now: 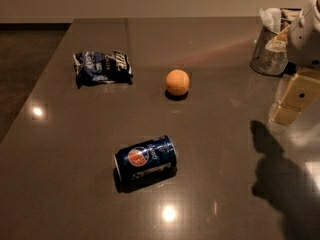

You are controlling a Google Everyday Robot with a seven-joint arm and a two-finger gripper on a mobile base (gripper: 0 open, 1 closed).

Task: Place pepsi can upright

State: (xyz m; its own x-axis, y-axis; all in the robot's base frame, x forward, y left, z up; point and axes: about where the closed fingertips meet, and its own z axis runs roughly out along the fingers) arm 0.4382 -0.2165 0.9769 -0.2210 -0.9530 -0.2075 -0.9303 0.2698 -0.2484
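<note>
**A:** Where's the arm?

**B:** At the far right edge, only partly in view. A white housing sits up in the top corner, and the cream-coloured claw hangs below it, pointing down and a little to the left, above the right side of the table. It is spread wide open. It holds nothing that I can see. Its dark shadow falls on the table nearer the camera.

**A:** And the pepsi can?

**B:** The pepsi can lies on its side near the front of the table, a bit left of centre and well apart from the claw. Its long axis runs roughly left to right, with the right end angled slightly away from the camera. The round red, white and blue logo faces up and toward the camera, close to the left end. I cannot tell which end carries the pull tab.

**A:** What else is around it?

**B:** An orange sits further back, just right of centre and well apart from the can. A crumpled blue-and-white snack bag lies flat at the back left. At the back right, next to the arm's housing, stands a clear cup stuffed with white paper. The orange lies off to the far side of the line from claw to can, not on it.
</note>
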